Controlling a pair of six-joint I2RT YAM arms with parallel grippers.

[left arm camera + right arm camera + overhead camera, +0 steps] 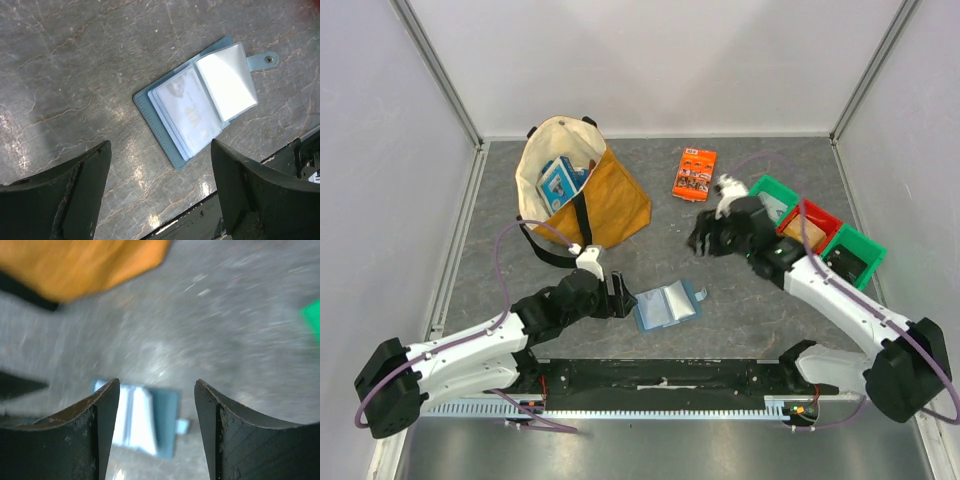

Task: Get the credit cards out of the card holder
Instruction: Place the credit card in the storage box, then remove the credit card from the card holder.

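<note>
Right, eyes on the card holder (667, 306), lying splayed open on the dark marbled bench (740, 310), low near the front edge between the two arms. The left claw (618, 297) is the close one: its fingers stand wide apart with nothing between them, and from above the holder sits just beside it at 3 o'clock. Seen from the left wrist, the holder (200, 100) is at 1 o'clock from that claw (160, 145), face up, clear sleeves fanned, closing tab (265, 60) poking toward 2 o'clock. From above, its long axis runs roughly 8 to 2, tab at the 2 end. Through the top sleeve a pale card (187, 117) with a tan mark shows; whether more sit beneath I cannot tell. The right claw (705, 240) is up the bench, well apart, with the holder at its 7 o'clock. Its own blurred view shows both fingers spread and empty. My read: the left arm has the short reach, and a pinch must meet the card at its sleeve's open side, which I cannot make out. There's decent room: tote bag (590, 200) at 11 o'clock, orange packet (695, 172) and bins (815, 225) around 1 to 2, all well apart, white walls (650, 60) boxing it in.
</note>
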